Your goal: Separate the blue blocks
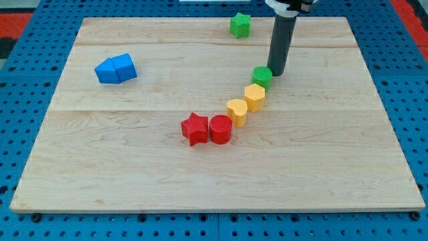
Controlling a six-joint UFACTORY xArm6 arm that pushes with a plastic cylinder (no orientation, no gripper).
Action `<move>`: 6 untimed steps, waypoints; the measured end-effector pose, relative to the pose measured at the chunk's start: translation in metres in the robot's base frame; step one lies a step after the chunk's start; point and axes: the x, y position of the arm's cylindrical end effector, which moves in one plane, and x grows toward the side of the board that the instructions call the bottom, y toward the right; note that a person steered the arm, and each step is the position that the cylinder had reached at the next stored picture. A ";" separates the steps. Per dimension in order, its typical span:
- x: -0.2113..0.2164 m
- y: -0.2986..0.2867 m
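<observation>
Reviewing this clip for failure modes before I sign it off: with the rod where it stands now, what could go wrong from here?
1. My tip sits right beside the green round block, which heads a touching chain of two yellow blocks, so leaving carelessly could scatter it.
2. The two blue blocks lie pressed together far toward the view's left; a push on their side rather than their seam would likely move both as a pair.

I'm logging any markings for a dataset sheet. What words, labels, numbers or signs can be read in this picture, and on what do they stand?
None: no readable text, number or sign shows anywhere.
The wooden board is bare wood.
The blue blocks, red star, red cylinder, yellow blocks and green blocks carry no marks.
My tip, beside the green cylinder, is plain dark.
</observation>
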 end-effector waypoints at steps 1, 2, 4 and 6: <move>-0.037 -0.026; -0.067 -0.105; -0.088 -0.283; -0.041 -0.315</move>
